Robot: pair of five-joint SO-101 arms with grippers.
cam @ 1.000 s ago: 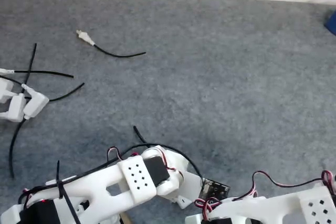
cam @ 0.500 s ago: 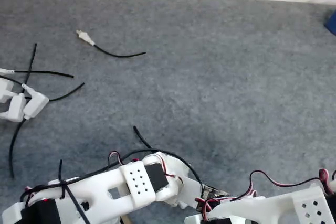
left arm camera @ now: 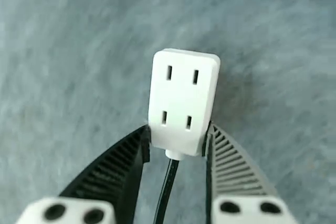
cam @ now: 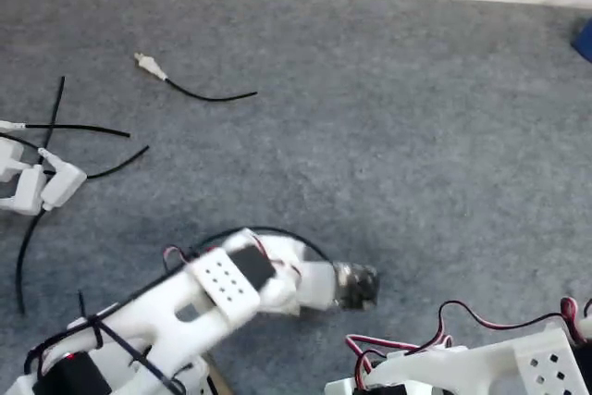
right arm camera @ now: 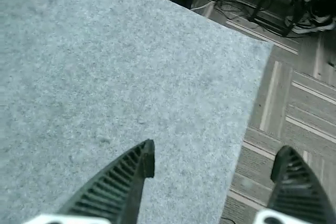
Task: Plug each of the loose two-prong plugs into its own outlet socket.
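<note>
Clamping outlet socket (left arm camera: 184, 100): left claw (left arm camera: 177, 134), above grey mat (left arm camera: 63, 51).

White plastic arms (cam: 185, 307), red and black wiring (cam: 462, 310), black ribbed claw fingers (left arm camera: 125, 158).

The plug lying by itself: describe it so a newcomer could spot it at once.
In the high view, look to the upper left part of the grey mat. The plug is small and white, with a short black cord curving off it. Unlike the white pieces bunched at the left edge, it lies alone.
</note>
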